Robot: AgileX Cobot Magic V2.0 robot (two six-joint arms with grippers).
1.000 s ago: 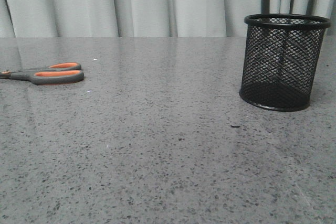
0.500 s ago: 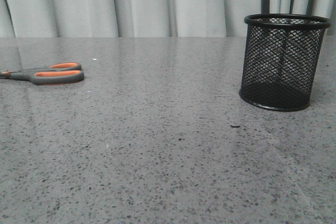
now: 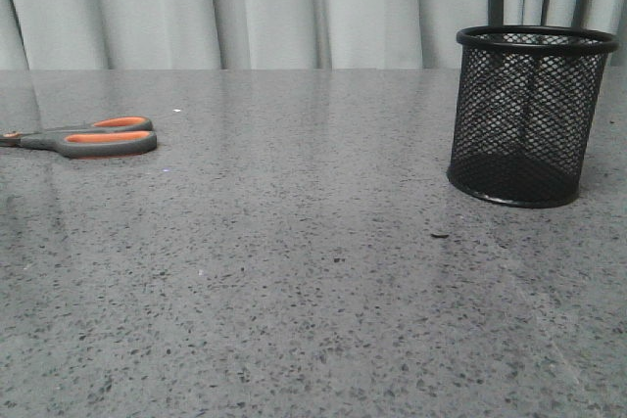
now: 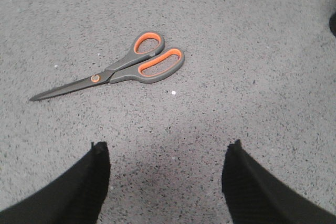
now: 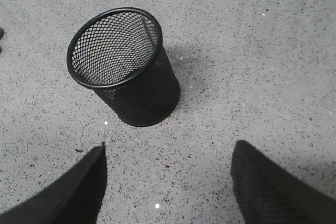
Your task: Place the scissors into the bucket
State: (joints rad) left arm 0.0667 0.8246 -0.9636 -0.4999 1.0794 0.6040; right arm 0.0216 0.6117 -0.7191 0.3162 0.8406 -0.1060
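The scissors (image 3: pixel 93 137) lie flat and closed at the far left of the table, dark grey handles with orange linings; their blades run off the front view's left edge. In the left wrist view the whole scissors (image 4: pixel 121 67) lie ahead of my left gripper (image 4: pixel 167 148), which is open, empty and above the table. The bucket (image 3: pixel 526 115), a black wire-mesh cup, stands upright and empty at the right. In the right wrist view the bucket (image 5: pixel 126 69) stands ahead of my right gripper (image 5: pixel 169 150), which is open and empty. Neither gripper shows in the front view.
The grey speckled table (image 3: pixel 313 271) runs to a pale curtain (image 3: pixel 274 7) at the back. A small dark speck (image 3: pixel 439 236) lies in front of the bucket.
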